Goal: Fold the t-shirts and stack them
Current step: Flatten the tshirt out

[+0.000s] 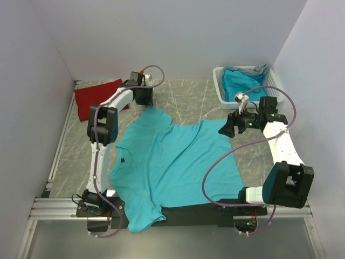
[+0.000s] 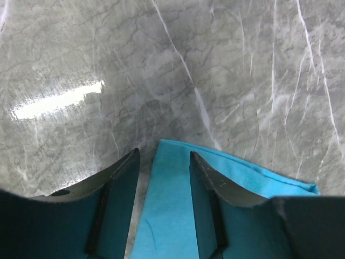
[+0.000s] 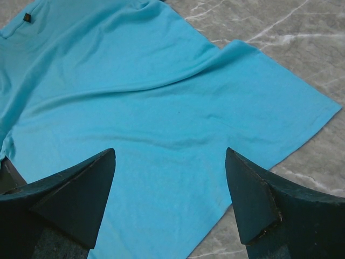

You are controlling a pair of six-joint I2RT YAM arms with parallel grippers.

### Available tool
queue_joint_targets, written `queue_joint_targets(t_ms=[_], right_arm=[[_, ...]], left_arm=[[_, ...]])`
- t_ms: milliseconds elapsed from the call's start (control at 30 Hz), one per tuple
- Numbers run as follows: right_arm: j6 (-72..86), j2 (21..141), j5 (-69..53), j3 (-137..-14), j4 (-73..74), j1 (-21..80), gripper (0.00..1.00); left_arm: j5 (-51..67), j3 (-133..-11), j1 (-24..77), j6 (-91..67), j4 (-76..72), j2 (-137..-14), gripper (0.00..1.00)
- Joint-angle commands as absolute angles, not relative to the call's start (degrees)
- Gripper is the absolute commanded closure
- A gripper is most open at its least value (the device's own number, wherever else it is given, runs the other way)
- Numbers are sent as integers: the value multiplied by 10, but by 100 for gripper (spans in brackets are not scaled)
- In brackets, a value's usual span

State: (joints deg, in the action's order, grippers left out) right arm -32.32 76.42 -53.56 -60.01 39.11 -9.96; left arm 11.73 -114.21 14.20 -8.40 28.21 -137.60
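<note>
Left gripper (image 2: 164,154): jaws half spread, straddling far sleeve tip of turquoise shirt (image 1: 172,162), no pinch evident. Red shirt (image 1: 99,97) folded, far left corner. Turquoise shirt spread flat, centre of table (image 1: 194,94). Right gripper (image 3: 170,154): jaws wide, empty, above shirt's right edge. Step, likely: taking hold for first fold. Next: left closes on sleeve, right drops to cloth, both lift together. Basket (image 1: 220,89), far right: heaped cloth (image 1: 240,81) inside, shirt count unclear.
</note>
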Motion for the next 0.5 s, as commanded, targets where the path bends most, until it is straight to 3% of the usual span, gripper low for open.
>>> queue_joint_targets(t_ms=[0, 267, 467], right_arm=[[-332, 773, -555, -628, 403, -108, 12], [-335, 778, -559, -632, 410, -111, 12], [-337, 777, -564, -632, 415, -118, 12]], left_arm=[[104, -1114, 146, -64, 325, -1360, 51], [44, -1116, 177, -55, 335, -1359, 53], [2, -1116, 194, -52, 344, -1362, 65]])
